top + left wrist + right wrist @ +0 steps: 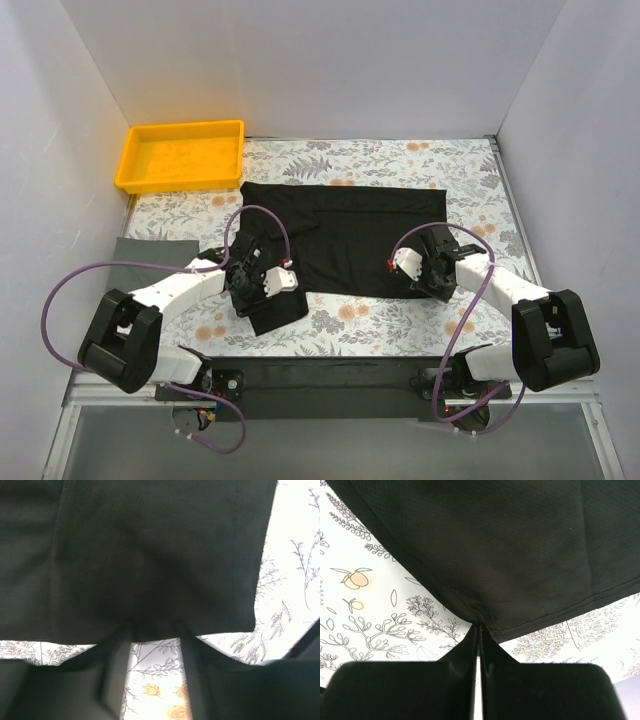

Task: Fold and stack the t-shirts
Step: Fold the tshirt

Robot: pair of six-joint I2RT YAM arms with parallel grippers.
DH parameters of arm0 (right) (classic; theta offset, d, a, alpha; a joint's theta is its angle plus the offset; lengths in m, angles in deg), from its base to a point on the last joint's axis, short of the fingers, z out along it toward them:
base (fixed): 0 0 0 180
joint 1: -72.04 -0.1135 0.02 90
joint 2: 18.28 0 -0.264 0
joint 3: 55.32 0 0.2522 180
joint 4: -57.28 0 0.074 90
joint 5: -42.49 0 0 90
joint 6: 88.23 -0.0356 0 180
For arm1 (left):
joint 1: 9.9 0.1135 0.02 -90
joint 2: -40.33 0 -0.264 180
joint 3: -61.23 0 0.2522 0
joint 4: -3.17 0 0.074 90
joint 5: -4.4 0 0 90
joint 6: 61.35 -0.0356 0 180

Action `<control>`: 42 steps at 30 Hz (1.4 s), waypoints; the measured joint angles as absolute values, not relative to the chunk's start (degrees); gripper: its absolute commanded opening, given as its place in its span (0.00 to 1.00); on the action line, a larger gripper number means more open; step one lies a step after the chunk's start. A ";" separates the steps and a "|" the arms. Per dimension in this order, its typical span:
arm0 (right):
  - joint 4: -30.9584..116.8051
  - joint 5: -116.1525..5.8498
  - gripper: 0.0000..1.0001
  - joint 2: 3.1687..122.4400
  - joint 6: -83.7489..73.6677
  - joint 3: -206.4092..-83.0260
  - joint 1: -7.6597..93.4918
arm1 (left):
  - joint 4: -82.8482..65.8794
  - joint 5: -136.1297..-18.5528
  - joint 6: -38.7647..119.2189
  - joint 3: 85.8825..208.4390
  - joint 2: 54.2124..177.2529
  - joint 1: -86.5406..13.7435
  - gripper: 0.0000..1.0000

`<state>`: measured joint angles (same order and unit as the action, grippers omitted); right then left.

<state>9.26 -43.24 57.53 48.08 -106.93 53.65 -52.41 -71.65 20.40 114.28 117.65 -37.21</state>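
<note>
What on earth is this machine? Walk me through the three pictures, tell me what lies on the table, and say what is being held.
These are two white robot arms bolted at the table's near edge, each ending in a two-finger gripper. The wide picture looks down from above and behind them. The other two come from cameras on the wrists, looking along the fingers.

On the flowered tablecloth lies a black t-shirt, spread out. An empty yellow tray sits at the far left corner.

The right gripper is shut on the t-shirt's hem. The left gripper has its fingers apart, with the shirt's edge reaching over their tips; whether it grips the cloth is not clear.
</note>
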 measured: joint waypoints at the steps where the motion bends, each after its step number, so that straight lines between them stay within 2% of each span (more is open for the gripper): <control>1: 9.08 -43.24 0.01 57.51 48.08 -106.93 53.65 | -52.13 -72.26 20.16 114.17 117.62 -37.49 0.29; 3: 8.91 -43.30 0.01 57.51 48.08 -106.93 53.65 | -51.95 -72.98 19.78 113.97 117.43 -37.95 0.13; 7: 8.69 -43.48 0.01 57.49 48.10 -106.93 53.65 | -52.15 -73.37 19.83 113.19 116.29 -38.21 0.00; 15: 4.93 -44.53 0.01 51.90 48.32 -106.89 53.65 | -61.98 -70.90 21.42 114.32 112.57 -38.46 0.00; 19: 2.13 -44.94 0.01 46.15 49.15 -107.21 53.65 | -68.10 -69.20 22.30 119.28 109.51 -38.48 0.00; 22: 0.14 -45.05 0.01 46.41 50.09 -109.29 53.96 | -71.14 -68.06 22.80 124.62 109.49 -38.37 0.00; 42: -1.52 -47.39 0.01 72.44 57.67 -135.26 62.33 | -70.18 -65.53 18.98 154.17 138.32 -23.66 0.00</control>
